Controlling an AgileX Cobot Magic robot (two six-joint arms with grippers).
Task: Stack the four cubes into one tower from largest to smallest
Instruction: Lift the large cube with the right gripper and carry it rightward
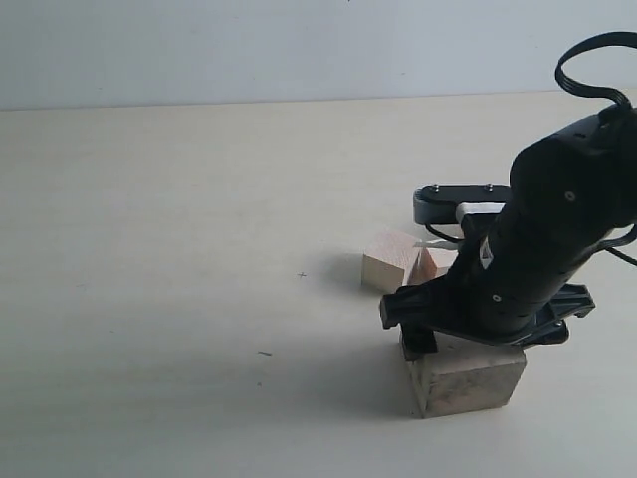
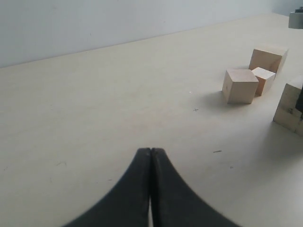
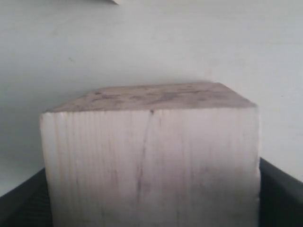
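A pale table (image 1: 149, 299) carries four wooden cubes, each standing alone, none stacked. The right arm (image 1: 557, 219) leans down at 4 o'clock from the table's middle. The right gripper (image 1: 476, 337) straddles the largest cube (image 1: 468, 383), its fingers flush against two opposite sides. That cube rests on the table, with a grey-stained top and a thin dark crack down one face. The left gripper (image 2: 150, 150) is held well above bare table with its fingers pressed together. The third cube (image 1: 390, 261) sits at 11 o'clock from the largest, and the smallest cube (image 1: 435, 265) is just beside it at 3 o'clock. The second cube (image 2: 269, 59) stands near the smallest; in the exterior view the arm hides it.
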